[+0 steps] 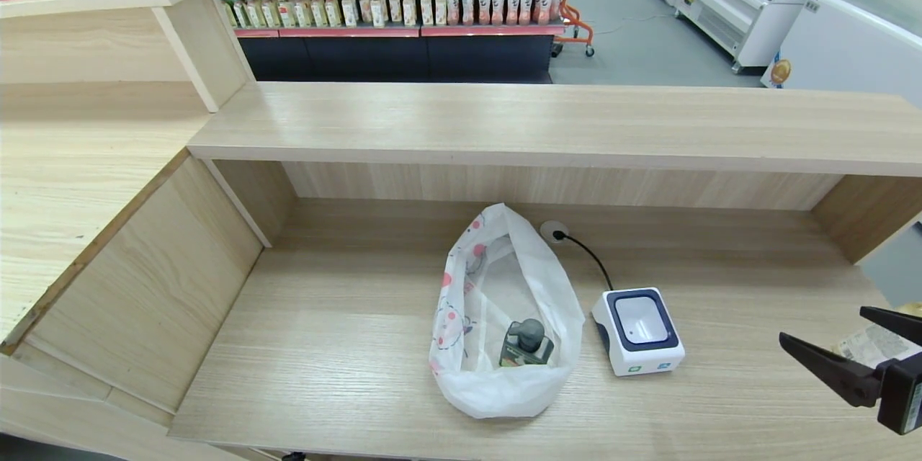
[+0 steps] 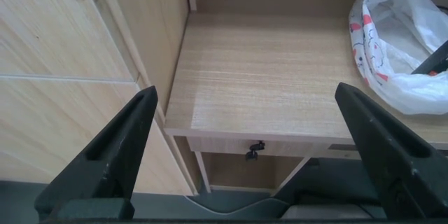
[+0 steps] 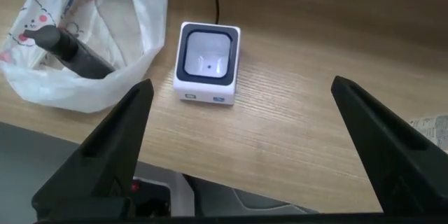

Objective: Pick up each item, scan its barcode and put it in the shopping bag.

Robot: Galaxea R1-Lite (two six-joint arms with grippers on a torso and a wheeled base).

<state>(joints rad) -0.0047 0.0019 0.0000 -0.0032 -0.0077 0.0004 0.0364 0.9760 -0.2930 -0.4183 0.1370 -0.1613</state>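
A white shopping bag with red prints lies open on the lower wooden counter. A dark grey-capped bottle rests inside it. Just right of the bag sits the white barcode scanner with its dark-framed window facing up. My right gripper hovers open at the counter's right end, right of the scanner, holding nothing. A pale printed item lies partly behind it. The right wrist view has the scanner, the bag and the bottle. My left gripper is open over the counter's left front edge, well left of the bag.
A raised wooden ledge runs across the back above the counter, and a slanted side panel closes the left. The scanner's black cable leads to a hole behind the bag. Bare counter stretches left of the bag.
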